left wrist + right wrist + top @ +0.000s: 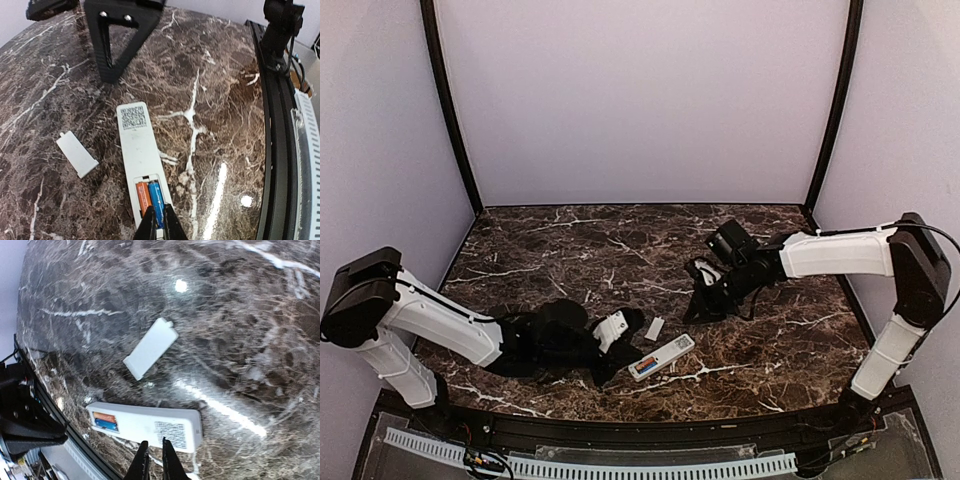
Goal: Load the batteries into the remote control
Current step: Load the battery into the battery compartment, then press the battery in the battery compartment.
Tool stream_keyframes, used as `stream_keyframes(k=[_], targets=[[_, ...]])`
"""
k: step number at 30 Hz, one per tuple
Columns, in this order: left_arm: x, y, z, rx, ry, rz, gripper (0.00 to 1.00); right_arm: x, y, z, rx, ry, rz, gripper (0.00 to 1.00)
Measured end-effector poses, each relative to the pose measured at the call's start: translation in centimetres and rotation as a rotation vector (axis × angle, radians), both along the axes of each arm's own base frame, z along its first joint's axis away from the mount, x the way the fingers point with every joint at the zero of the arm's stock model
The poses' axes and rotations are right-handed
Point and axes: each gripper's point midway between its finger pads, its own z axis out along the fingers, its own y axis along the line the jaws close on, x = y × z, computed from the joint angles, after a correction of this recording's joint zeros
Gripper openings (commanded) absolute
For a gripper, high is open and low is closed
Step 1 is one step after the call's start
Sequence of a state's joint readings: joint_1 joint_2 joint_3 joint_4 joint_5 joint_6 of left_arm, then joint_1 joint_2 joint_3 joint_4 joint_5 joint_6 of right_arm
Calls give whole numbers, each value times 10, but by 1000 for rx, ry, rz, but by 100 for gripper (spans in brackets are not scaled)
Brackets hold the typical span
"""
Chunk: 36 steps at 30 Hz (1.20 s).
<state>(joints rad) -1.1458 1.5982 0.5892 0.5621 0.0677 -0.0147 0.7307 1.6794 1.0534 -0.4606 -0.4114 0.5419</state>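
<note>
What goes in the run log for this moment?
batteries: both seated | remote control: label up | cover: off, beside remote | left end effector: at batteries

small flat white cover piece (76, 154) lying loose on dark marble table (620, 250); lilac walls (640, 90).

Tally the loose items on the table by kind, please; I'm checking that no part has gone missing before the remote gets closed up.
Remote control, lying label side up: 1
Orange battery, in the remote's open compartment: 1
Blue battery, beside the orange one in the same compartment: 1
White cover piece, lying apart from the remote: 1
Total: 4
</note>
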Motion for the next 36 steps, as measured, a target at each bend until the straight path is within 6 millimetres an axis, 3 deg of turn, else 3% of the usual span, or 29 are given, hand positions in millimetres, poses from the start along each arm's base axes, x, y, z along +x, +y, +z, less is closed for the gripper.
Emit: stream_keyframes(k=[4, 7, 11, 15, 22, 31, 36], targets=[[11, 15, 16, -74, 20, 69, 8, -23, 31, 14, 91, -9, 95, 0], [17, 29, 8, -69, 51, 127, 8, -44, 54, 16, 154, 13, 173, 0], [21, 39, -1, -58, 78, 178, 9, -65, 74, 1, 187, 76, 242, 0], [25, 45, -5, -56, 88, 217, 9, -72, 76, -20, 172, 134, 256, 0], [28, 47, -5, -56, 86, 235, 9, -76, 74, -35, 158, 167, 258, 0], [29, 47, -5, -55, 82, 234, 9, -77, 73, -35, 144, 162, 269, 0], [29, 48, -5, -55, 82, 235, 9, -71, 82, -18, 157, 137, 298, 0]])
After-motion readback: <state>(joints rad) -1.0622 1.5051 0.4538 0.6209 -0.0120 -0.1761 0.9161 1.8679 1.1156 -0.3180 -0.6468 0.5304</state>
